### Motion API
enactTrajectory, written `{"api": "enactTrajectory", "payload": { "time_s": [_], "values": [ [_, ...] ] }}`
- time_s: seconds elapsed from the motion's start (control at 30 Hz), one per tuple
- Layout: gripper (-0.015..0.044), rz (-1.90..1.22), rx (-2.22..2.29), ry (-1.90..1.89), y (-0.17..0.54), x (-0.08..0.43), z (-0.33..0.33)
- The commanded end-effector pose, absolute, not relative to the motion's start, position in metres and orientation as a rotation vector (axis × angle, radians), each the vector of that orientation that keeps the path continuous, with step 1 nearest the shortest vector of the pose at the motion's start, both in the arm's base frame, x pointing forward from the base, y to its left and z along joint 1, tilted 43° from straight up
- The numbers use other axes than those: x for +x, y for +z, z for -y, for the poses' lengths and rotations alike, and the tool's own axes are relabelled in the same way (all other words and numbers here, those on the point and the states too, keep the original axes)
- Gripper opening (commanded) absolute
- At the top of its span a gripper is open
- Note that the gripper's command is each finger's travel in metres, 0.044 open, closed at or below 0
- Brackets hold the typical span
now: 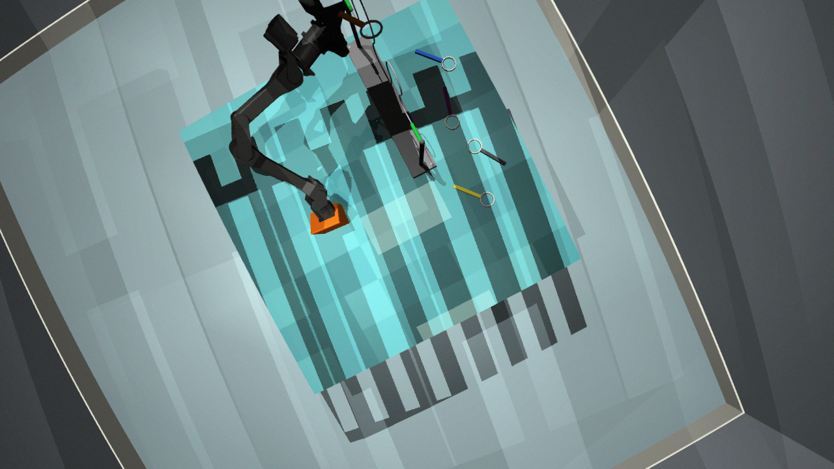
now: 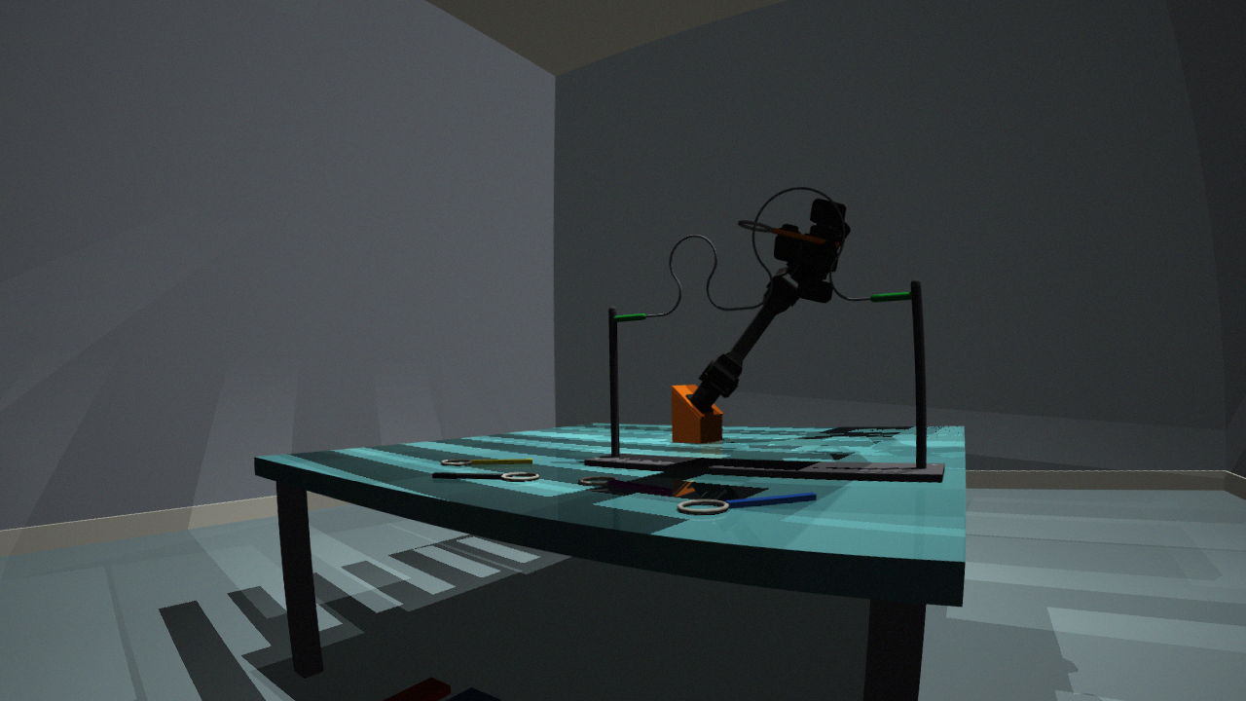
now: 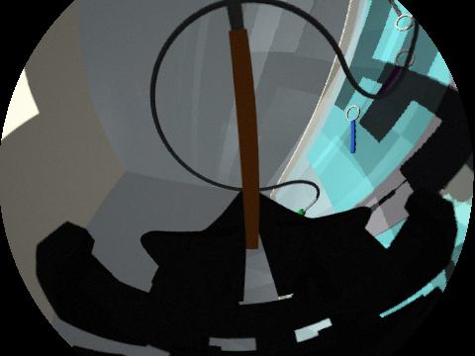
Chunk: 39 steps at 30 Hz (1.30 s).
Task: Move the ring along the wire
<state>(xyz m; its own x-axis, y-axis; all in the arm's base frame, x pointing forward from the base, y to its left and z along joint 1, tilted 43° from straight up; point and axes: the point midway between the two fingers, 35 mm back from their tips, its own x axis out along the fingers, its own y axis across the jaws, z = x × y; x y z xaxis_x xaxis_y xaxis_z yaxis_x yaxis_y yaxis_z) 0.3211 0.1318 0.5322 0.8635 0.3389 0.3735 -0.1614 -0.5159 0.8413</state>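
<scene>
My gripper (image 2: 821, 240) (image 3: 247, 195) is shut on the orange handle (image 1: 352, 20) (image 2: 788, 235) (image 3: 249, 124), in shade. The ring (image 1: 361, 33) (image 2: 740, 225) lies almost flat in the exterior view, around the left side of the wire's big loop as far as I can see; whether they touch is unclear. In the wrist view the ring is out of sight. The grey wire (image 2: 694, 236) (image 3: 152, 94) has a smaller hump on the left. Green parts (image 2: 630, 316) (image 2: 890, 297) join it to the left post (image 2: 613, 384) and right post (image 2: 919, 384).
The long base bar (image 1: 411, 157) (image 2: 784, 471) carries both posts. Loose rings lie on the table, with a blue handle (image 1: 428, 55) (image 2: 775, 500) (image 3: 353, 135), a purple one (image 1: 447, 100), a black one (image 1: 494, 156) and a yellow one (image 1: 466, 191). The orange arm base (image 1: 328, 225) (image 2: 697, 426) stands behind the bar.
</scene>
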Motion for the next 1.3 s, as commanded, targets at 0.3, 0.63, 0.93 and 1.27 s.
{"api": "enactTrajectory", "payload": {
  "time_s": [0.3, 0.63, 0.93, 1.27],
  "values": [
    [-0.015, -0.1, 2.182, 0.644, 0.535, 0.322, -0.128],
    [-0.015, -0.075, 2.305, 0.666, 0.539, 0.322, -0.125],
    [-0.015, -0.051, 2.415, 0.686, 0.542, 0.322, -0.122],
    [-0.015, -0.023, 2.537, 0.707, 0.545, 0.322, -0.118]
  ]
}}
